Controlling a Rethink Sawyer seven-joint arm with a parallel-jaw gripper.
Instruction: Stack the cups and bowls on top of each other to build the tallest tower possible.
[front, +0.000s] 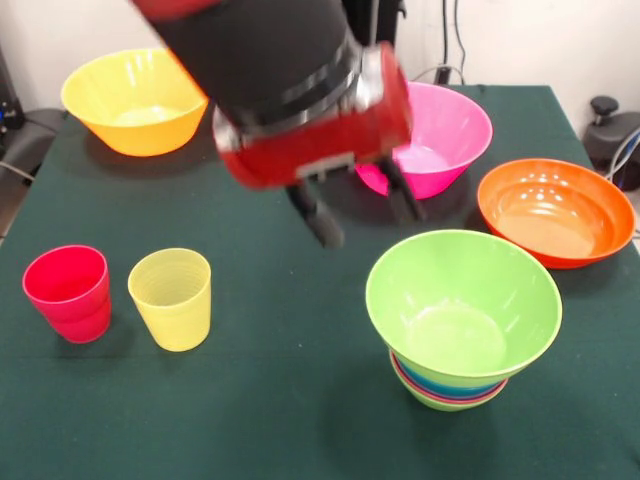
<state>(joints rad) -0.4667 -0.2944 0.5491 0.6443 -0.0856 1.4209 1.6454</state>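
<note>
The tower (455, 385) stands at the front right: bowls nested together, coloured rims showing as bands, with a large green bowl (462, 305) on top. A red cup (68, 292) and a translucent yellow cup (172, 298) stand upright side by side at the front left. A yellow-orange bowl (135, 100) sits at the far left, a pink bowl (440, 135) at the far middle, an orange bowl (555, 210) at the right. My gripper (365, 212) hangs open and empty above the table's middle, just in front of the pink bowl.
The dark green table (280, 400) carries everything. The arm's red and black body (290, 90) covers the far middle of the table and part of the pink bowl. Black equipment and cables stand beyond the table's far right corner.
</note>
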